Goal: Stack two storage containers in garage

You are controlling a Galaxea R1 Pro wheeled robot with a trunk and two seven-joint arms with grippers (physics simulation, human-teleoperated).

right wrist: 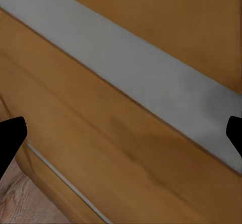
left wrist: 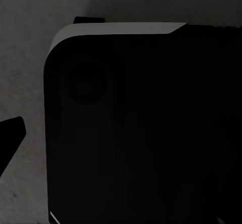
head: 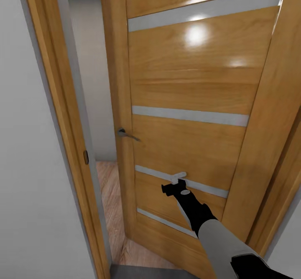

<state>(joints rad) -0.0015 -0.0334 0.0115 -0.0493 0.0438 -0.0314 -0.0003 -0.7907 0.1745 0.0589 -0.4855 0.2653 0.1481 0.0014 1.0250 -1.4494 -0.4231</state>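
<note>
The robot stands at a doorway, facing a wooden door (head: pixel 188 116) with 4 pale grey strips across it and a metal lever handle (head: pixel 125 134) on its free edge. The door stands partly open, leaving a narrow gap between it and the frame (head: pixel 62 124) through which a light wood-plank floor (head: pixel 110 204) shows. The right arm reaches forward with the right gripper (head: pixel 177 178) at the door's lower panel, apparently touching it beside a grey strip, probably to push the door wider so the base can pass. In the right wrist view its 2 fingertips (right wrist: pixel 10 138) sit wide apart with nothing between them, close to the door face. The left wrist view shows a dark rounded body (left wrist: pixel 136 128) over grey mottled ground (left wrist: pixel 30 58); I cannot tell how the left hand stands. Neither red-orange bin is in sight, so the robot seems to be in transit between rooms.
</note>
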